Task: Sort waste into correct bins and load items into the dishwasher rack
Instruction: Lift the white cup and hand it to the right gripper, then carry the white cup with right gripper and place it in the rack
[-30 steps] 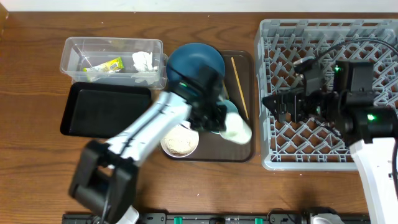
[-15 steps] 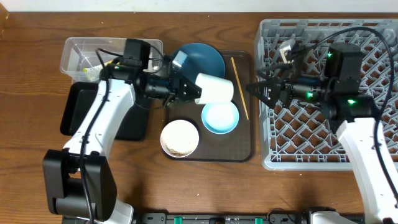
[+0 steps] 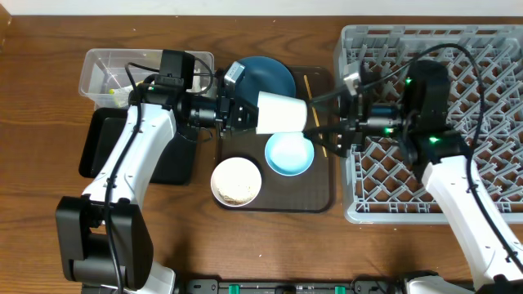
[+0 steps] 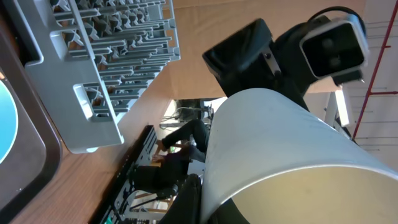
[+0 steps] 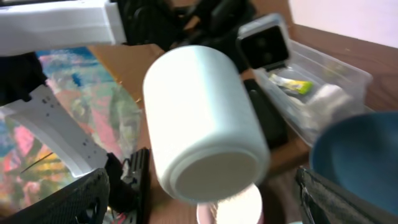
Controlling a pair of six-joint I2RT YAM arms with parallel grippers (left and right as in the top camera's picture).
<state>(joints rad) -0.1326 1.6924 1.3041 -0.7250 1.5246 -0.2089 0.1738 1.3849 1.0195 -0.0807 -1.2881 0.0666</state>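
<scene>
My left gripper [image 3: 247, 113] is shut on the rim of the small white cup [image 3: 283, 113] and holds it on its side above the brown tray. The cup fills the lower right of the left wrist view [image 4: 280, 155]. My right gripper [image 3: 320, 119] is open, its fingers on either side of the cup's base [image 5: 205, 124] without touching it. Below lie the light blue bowl [image 3: 289, 155], the white bowl of rice [image 3: 237, 181], the dark blue plate [image 3: 263, 75] and a chopstick [image 3: 312, 98]. The grey rack [image 3: 466, 175] is at the right.
The brown serving tray [image 3: 319, 194] carries the dishes. The clear box [image 3: 105, 67] at the back left holds the yellow wrapper [image 5: 295, 84] and tissue [image 5: 329, 97]. The black tray [image 3: 102, 151] lies in front of it, partly under my left arm.
My left arm has lifted the cup off the tray and turned it towards the right. My right gripper has come left from the rack, up to the cup's base.
</scene>
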